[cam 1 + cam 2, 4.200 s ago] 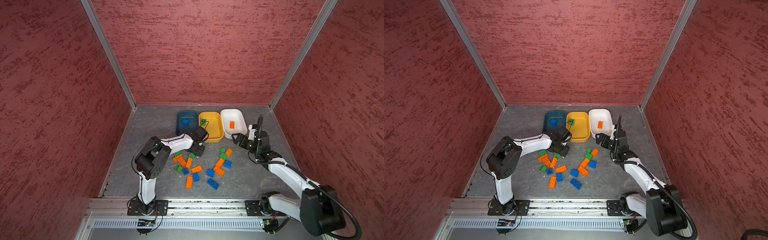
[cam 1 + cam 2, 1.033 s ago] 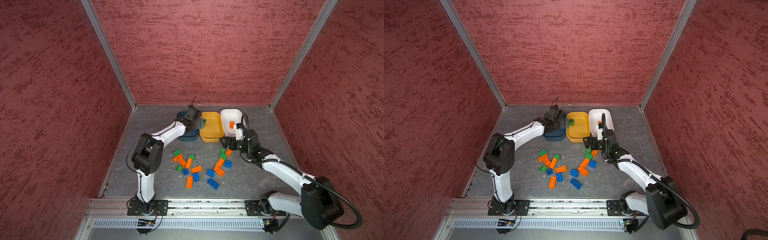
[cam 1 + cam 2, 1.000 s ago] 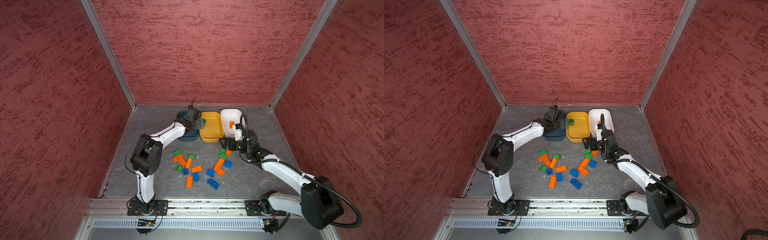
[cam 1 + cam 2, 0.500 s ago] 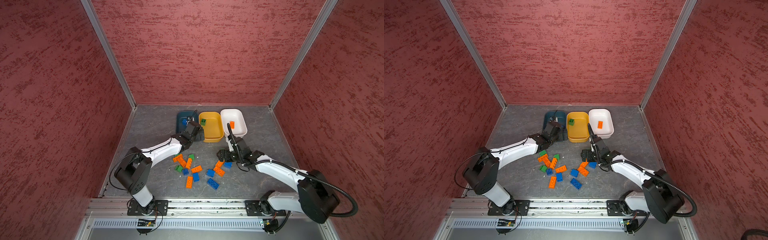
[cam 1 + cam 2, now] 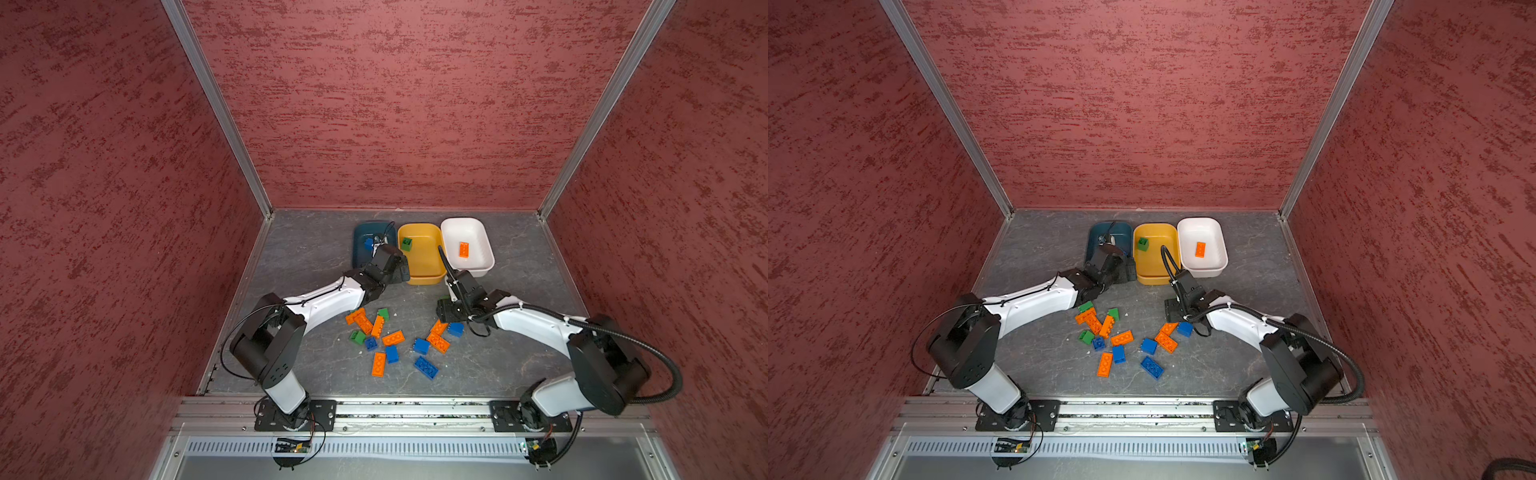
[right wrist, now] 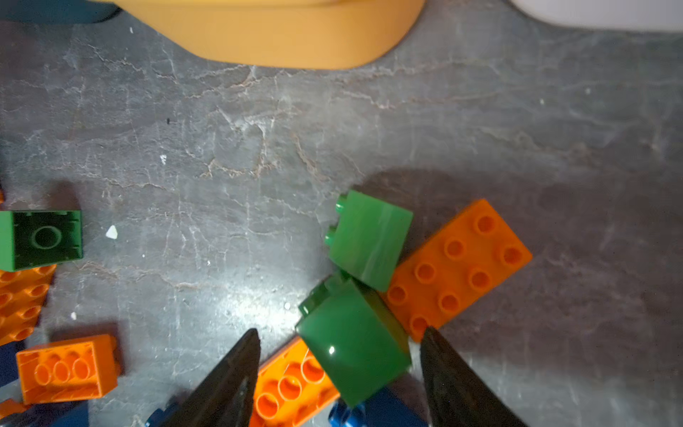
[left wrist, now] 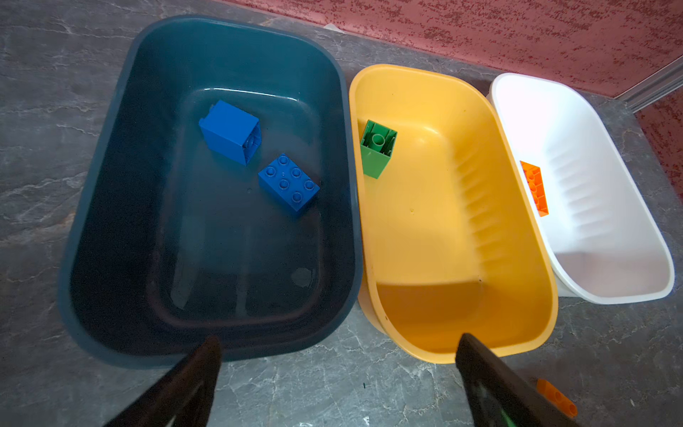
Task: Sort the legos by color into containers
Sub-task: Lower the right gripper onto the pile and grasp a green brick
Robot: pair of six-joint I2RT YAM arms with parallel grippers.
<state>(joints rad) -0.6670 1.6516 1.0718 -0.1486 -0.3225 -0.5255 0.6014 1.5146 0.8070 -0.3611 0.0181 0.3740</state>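
Loose blue, green and orange legos [image 5: 392,338] lie scattered mid-floor in both top views. The teal container [image 7: 111,148] holds two blue bricks [image 7: 231,131]. One green brick [image 7: 377,151] sits in the yellow container [image 7: 462,295], and an orange one [image 7: 536,185] in the white container [image 7: 610,258]. My left gripper [image 7: 338,355] is open and empty, raised over the floor just before the teal and yellow containers. My right gripper [image 6: 339,332] straddles a green brick [image 6: 351,355] lying on an orange brick [image 6: 292,384]. Its jaws are partly closed, with a gap still showing beside the brick.
A second green brick [image 6: 369,240] and a long orange brick [image 6: 458,266] touch the straddled one. A blue brick [image 6: 377,410] lies under it. The three containers stand side by side near the back wall [image 5: 399,124]. Red walls enclose the floor on three sides.
My left gripper rose from low in front of the containers to higher up near their front edge. My right gripper came down over the right-hand cluster, and its jaws narrowed around the green brick.
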